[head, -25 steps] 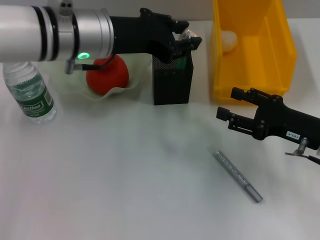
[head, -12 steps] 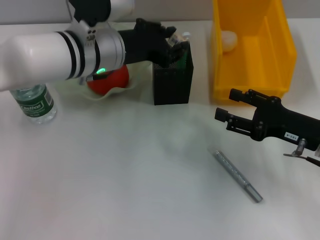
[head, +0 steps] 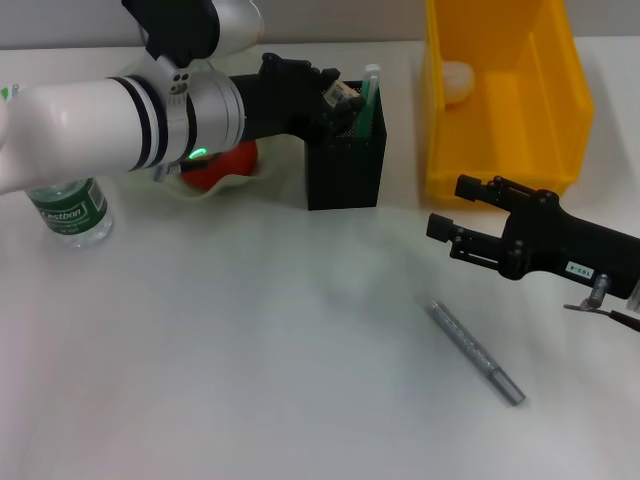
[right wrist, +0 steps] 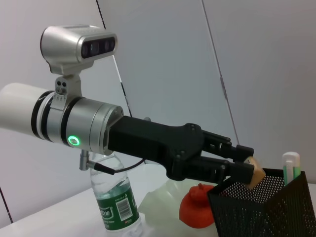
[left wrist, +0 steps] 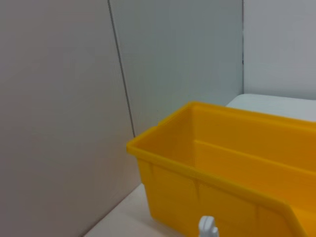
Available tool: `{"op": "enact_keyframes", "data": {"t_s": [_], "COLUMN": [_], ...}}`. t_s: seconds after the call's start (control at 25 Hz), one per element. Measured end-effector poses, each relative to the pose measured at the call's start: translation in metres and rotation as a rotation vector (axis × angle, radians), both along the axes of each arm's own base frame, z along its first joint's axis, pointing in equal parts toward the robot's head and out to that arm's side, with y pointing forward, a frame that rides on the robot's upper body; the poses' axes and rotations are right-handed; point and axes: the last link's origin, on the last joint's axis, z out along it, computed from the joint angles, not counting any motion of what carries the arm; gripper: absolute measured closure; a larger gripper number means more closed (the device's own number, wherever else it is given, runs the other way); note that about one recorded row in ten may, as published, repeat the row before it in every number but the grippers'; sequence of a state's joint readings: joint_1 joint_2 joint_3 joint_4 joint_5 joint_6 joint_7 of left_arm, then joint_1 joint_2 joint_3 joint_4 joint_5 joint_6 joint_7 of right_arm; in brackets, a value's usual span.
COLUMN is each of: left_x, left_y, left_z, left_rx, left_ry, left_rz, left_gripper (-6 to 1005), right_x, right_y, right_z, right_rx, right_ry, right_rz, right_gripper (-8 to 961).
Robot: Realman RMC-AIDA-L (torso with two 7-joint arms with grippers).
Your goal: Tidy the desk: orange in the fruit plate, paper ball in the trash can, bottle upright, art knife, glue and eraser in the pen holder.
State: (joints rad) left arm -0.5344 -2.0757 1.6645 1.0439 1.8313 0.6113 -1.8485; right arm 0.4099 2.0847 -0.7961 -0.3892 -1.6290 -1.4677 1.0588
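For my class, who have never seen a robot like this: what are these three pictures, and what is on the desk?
It is a two-armed robot. One picture looks down from its head; the others come from cameras on each wrist. The left gripper holds the eraser over the pen holder, where a green glue stick stands. The right gripper waits open above a grey knife. The orange lies in the fruit plate, the paper ball in the trash can, and the bottle stands upright.
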Motion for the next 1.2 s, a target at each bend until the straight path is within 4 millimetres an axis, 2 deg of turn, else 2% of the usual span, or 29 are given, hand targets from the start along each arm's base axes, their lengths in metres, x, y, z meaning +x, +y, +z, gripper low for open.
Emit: {"op": "enact_keyframes", "data": {"t_s": [0.44,0.96,1.2], "left_x": [0.0038,0.0061,0.0086], "left_y": [-0.0034,-0.0032,-0.0046], "left_z": [-0.0033,-0.0027,0.0015], "left_rx": [-0.028,-0.017,-0.01], "left_ry": [0.016,0.012,-0.01], "left_rz": [-0.029,-0.043,-0.045], "left_gripper": [600,512,425], "right_x": [-0.0003,0.0017,0.0009], "right_y": [0.0003,-0.0014,-0.0011], "right_z": [0.0001,0.0,-0.0006], "right_rx": [0.0,0.001,0.006], "right_ry": [0.0,-0.001,-0.006], "right_rz": [0.001,-0.006,0.004], "right_gripper": [192,192,193]}}
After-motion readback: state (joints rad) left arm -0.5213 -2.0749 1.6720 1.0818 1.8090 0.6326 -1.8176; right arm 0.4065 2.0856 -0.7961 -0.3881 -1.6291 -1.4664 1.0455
